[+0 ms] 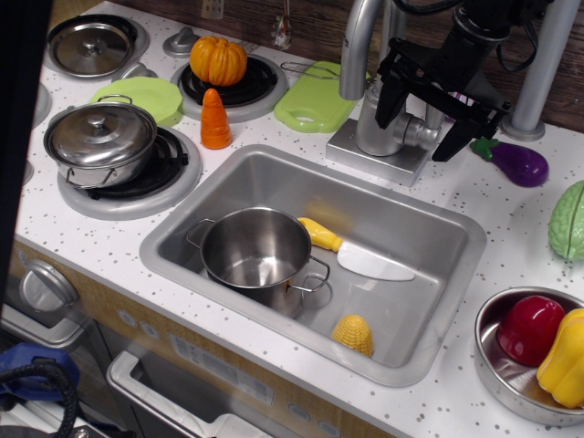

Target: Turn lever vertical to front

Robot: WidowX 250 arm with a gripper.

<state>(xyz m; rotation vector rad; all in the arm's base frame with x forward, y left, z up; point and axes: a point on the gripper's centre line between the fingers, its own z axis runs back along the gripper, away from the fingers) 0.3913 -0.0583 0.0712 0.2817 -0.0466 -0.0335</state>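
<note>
Black tool [420,117] stands wide open, its fingers straddling the silver-grey lever [422,132].

a toy kitchen: speckled counter with sink [438,274], burners, lidded pot [100,137] and plastic vegetables

One claw [417,122] shows, black, at the faucet's base. Left of it stand two pots: one lidded [100,139] on the near burner, one open [255,248] in the sink [438,274] below the claw. A third lid [90,46] lies far left at the back. Two burners [173,169] [255,89] are plain to see. One pumpkin [218,60] and one carrot [215,119] sit left of the claw. Two green items lie left too: a plate [146,95] and a board [315,105]. Below the claw: one knife [356,253] and one corn [354,334]. To its right: one eggplant [516,162], one cabbage [569,220], one bowl [497,374] with two peppers, red [527,328] and yellow [565,359].
</note>
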